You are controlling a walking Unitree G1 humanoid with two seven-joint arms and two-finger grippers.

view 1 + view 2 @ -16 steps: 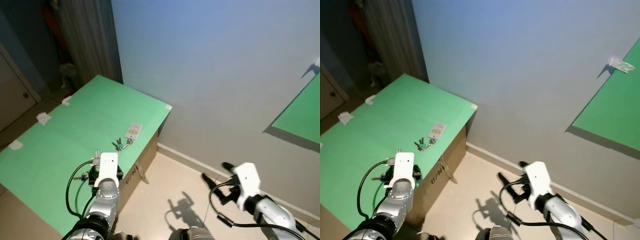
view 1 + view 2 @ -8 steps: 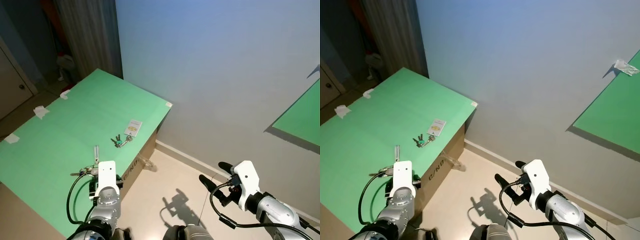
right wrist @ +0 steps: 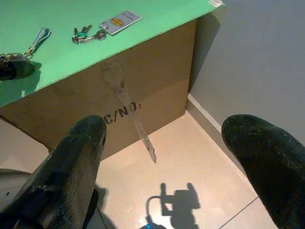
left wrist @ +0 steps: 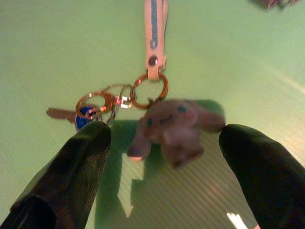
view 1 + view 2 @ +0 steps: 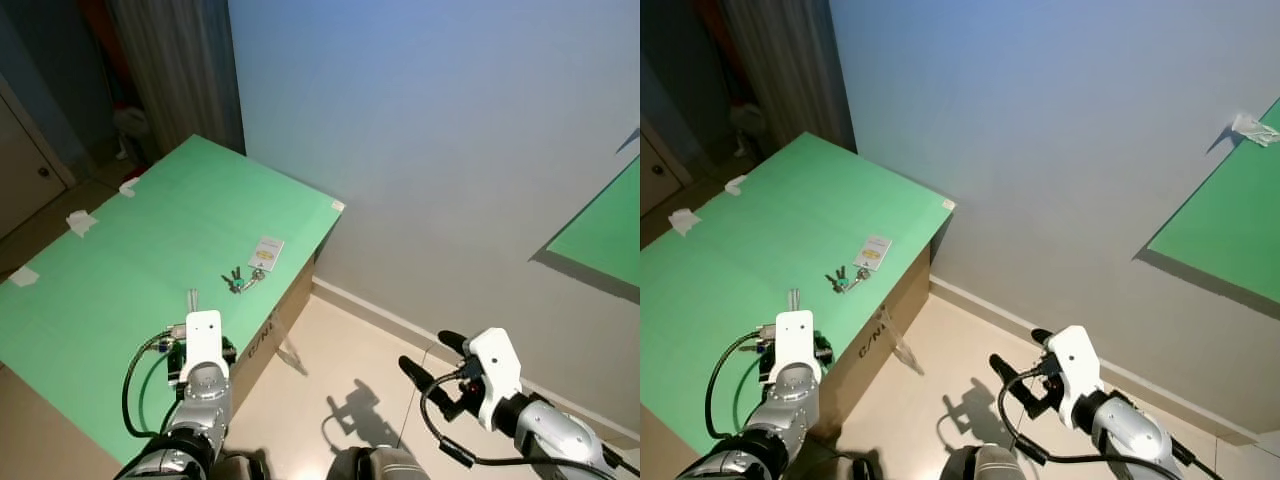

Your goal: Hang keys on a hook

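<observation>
A bunch of keys with a grey plush charm and a pale strap lies on the green table top near its front edge. My left gripper hovers right over it, open, one finger on each side of the plush and clear of it. In the left eye view the strap's end pokes out beyond my left wrist. A second key bunch with a white tag lies farther along the table. My right gripper is open above the floor, away from the table.
The table is a cardboard box under the green sheet, standing against a pale wall. A green panel is fixed to the wall at the right, taped at its corner. Beige floor lies between the box and my right arm.
The camera has shifted a little. My left wrist has moved a little lower over the plush keychain. The right arm is almost unchanged.
</observation>
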